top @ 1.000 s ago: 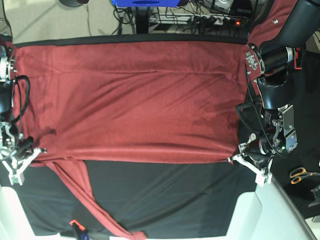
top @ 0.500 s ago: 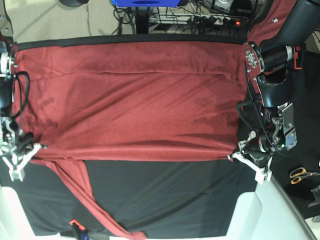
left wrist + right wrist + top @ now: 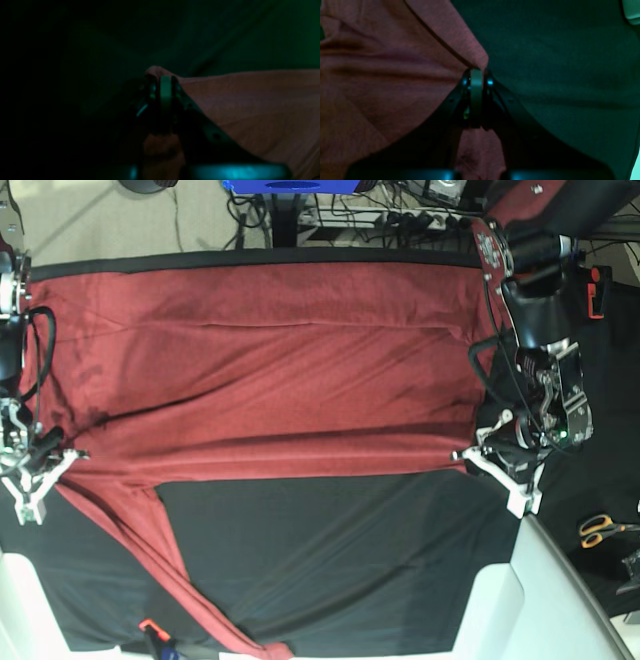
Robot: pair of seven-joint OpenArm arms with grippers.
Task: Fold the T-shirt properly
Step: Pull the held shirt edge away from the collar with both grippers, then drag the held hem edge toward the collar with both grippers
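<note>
Both jaws stay clamped on the T-shirt [image 3: 270, 370]: left gripper [image 3: 468, 456] and right gripper [image 3: 72, 454] each pinch a corner. The held hem has moved toward the worktop's far edge, baring more black cloth [image 3: 330, 560].

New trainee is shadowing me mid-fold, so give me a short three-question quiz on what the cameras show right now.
1. True or false: both grippers are shut on the T-shirt.
2. What lies under the shirt? A) black cloth B) white towel C) bare wood
3. Where do the scissors lie in the base view?

Key:
1. True: left gripper and right gripper each pinch its near edge.
2. A, the black cloth.
3. Scissors lie at the right edge, off the shirt.
</note>
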